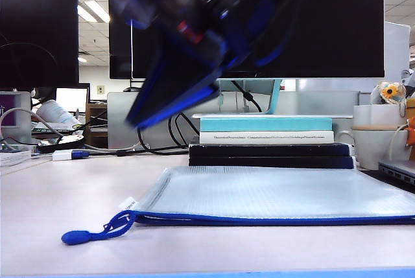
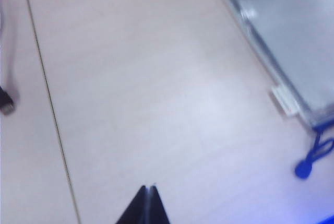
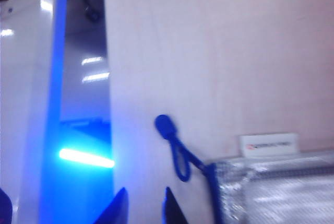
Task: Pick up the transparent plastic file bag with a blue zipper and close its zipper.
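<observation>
The file bag (image 1: pixel 279 194) lies flat on the table, a whitish mesh pouch with a small white tag (image 1: pixel 128 203). Its blue zipper (image 1: pixel 272 220) runs along the near edge and ends in a cord pull with a knob (image 1: pixel 74 237). My right gripper (image 3: pixel 146 190) hovers open beside the pull (image 3: pixel 163 124) and the bag's corner (image 3: pixel 276 192), with nothing between its fingers. A blurred dark arm reaching in from the upper right shows that gripper (image 1: pixel 139 121) high above the table. My left gripper (image 2: pixel 150 187) is shut over bare table, apart from the bag (image 2: pixel 292 41) and the pull (image 2: pixel 302 170).
A stack of books (image 1: pixel 269 142) stands right behind the bag, with monitors (image 1: pixel 259 25) behind that. A white mug (image 1: pixel 376 139) and a laptop edge (image 1: pixel 399 171) sit at the right, cables (image 1: pixel 71 155) at the left. The table's front edge (image 3: pixel 57 104) glows blue.
</observation>
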You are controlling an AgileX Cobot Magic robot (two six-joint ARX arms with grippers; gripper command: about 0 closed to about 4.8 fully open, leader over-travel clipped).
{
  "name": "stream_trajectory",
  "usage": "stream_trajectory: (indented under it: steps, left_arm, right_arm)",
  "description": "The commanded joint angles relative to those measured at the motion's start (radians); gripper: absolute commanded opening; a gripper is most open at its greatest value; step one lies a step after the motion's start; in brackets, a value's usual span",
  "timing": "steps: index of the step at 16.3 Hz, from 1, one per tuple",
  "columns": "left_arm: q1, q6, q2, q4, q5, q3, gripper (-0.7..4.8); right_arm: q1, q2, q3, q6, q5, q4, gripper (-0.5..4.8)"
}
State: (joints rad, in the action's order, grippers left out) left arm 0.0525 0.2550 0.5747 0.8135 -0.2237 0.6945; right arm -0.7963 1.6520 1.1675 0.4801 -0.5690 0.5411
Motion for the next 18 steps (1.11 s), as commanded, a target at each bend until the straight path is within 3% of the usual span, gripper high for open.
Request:
stream_trajectory:
  steps: [1, 2, 3, 10, 18]
  left_arm:
    - [-0.001, -0.004, -0.001, 0.007, -0.010, 0.006, -0.06]
    - [-0.001, -0.003, -0.001, 0.007, -0.029, 0.006, -0.06]
    - [-0.001, -0.004, -0.001, 0.002, -0.054, 0.006, -0.06]
    - [-0.001, -0.004, 0.006, -0.011, -0.122, 0.005, -0.06]
    - [-0.001, -0.004, 0.011, -0.032, -0.159, 0.005, -0.06]
  right_arm:
    - [-0.071, 0.074, 0.053, 0.137, 0.129, 0.082, 1.90]
    - [-0.105, 0.124, 0.061, 0.219, 0.242, 0.060, 1.90]
    - [-0.116, 0.140, 0.066, 0.244, 0.264, 0.050, 1.90]
    - [-0.116, 0.232, 0.192, 0.314, 0.278, 0.096, 1.90]
    - [-0.117, 0.297, 0.193, 0.326, 0.271, 0.120, 1.89]
